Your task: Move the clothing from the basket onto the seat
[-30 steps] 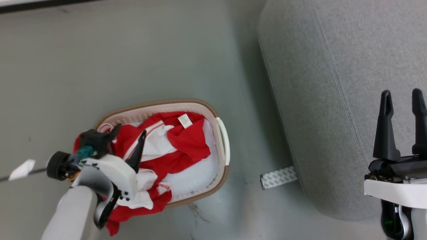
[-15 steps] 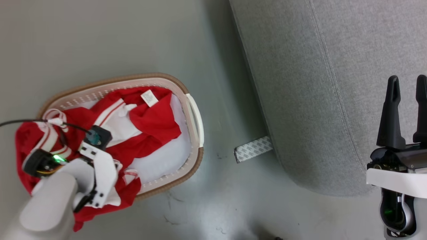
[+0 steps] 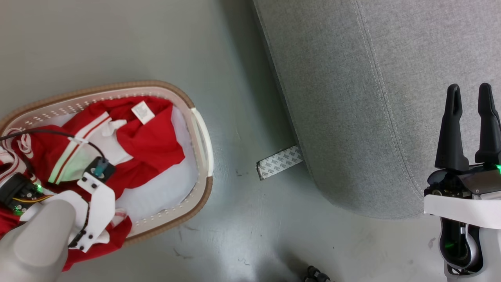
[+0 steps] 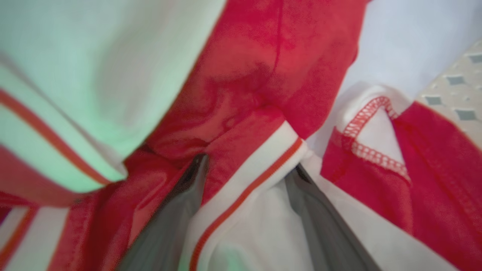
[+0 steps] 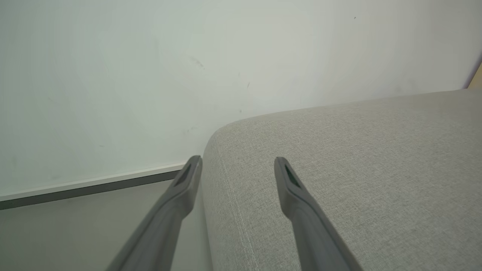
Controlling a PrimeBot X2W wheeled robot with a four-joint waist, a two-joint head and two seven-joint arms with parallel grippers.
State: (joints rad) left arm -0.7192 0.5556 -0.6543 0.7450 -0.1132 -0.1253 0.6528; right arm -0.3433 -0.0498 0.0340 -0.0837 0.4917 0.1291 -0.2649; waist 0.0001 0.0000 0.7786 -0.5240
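The basket (image 3: 202,129) stands on the floor at the left, cream with a brown rim and a white lining. The red and white clothing (image 3: 150,145) is heaped in it, and part spills over its near edge. My left wrist (image 3: 96,196) hangs over the near left of the heap. In the left wrist view my left gripper (image 4: 248,169) is pushed into the clothing (image 4: 263,67), fingers apart, with a white striped fold between them. My right gripper (image 3: 469,88) stands open and holds nothing, over the near corner of the grey seat (image 3: 352,78). The right wrist view shows that gripper (image 5: 238,160) above the seat (image 5: 357,150).
A strip of patterned white paper (image 3: 280,161) lies on the grey floor against the seat's base, between basket and seat. A small dark object (image 3: 315,274) sits at the bottom edge. A pale wall with a dark baseboard (image 5: 94,186) rises behind the seat.
The head camera has shifted, so the whole picture slid left. My left gripper, earlier above the heap with fingers showing, has sunk into the clothing. The right gripper has kept its pose.
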